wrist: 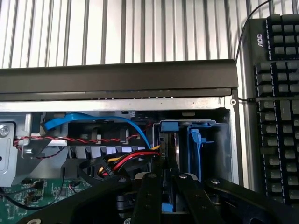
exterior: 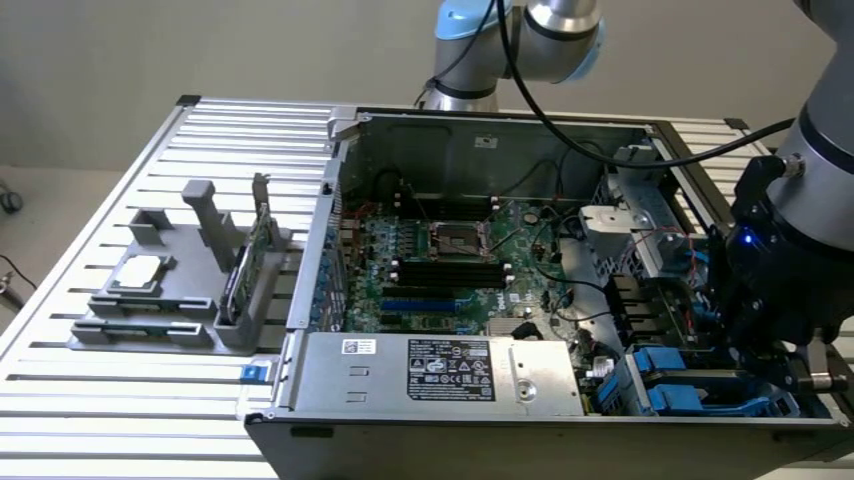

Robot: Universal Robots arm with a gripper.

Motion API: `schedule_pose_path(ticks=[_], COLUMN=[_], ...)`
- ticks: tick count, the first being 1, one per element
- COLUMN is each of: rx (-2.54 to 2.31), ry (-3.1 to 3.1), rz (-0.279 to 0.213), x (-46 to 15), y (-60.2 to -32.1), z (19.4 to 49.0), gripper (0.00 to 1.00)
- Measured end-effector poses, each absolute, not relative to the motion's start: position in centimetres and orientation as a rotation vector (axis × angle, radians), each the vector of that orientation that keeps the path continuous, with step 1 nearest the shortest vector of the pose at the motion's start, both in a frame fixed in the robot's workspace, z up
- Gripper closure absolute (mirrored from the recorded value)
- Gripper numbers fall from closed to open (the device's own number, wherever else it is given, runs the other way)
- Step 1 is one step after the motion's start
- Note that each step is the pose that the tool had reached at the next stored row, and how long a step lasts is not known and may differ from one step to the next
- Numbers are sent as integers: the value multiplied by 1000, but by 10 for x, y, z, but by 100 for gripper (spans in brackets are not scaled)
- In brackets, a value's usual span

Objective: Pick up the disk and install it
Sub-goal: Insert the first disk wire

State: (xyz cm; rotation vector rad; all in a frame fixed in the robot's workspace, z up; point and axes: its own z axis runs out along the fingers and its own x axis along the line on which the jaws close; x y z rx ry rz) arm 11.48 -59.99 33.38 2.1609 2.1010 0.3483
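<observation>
From my remote station I read the gripper as low over the drive bay at the corner of the open computer case. In the wrist view its black fingers converge to a narrow gap, and in that gap sits the thin upright edge of the disk, with a piece of its blue frame showing between the finger links; I take the pincer as pinching the disk, drawn nearly together on its narrow edge. The disk stands on edge inside the bay, just beside an upright blue bracket and under the blue rim of the bay. Beside the bay, a blue flat cable arcs across, a twisted red-and-black wire pair runs beneath it, and a bundle of red, yellow and black wires leads toward the gripper. Beyond the case wall lies the slatted metal table, with a black keyboard next to the case. In the exterior view the gripper assembly is at the exterior view's right, above the blue drive carriers. The motherboard lies in the case floor, and the labelled power supply sits along the near edge. On the exterior view's left, a grey parts holder rests on the table, carrying a small square silver chip.
</observation>
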Motion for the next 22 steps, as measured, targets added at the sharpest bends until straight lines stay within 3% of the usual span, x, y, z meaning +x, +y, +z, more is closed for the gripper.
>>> schedule_pose_path(ticks=[22], rx=[2162], ry=[2098], rz=[349], x=[117], y=[-600], z=[331], gripper=[83])
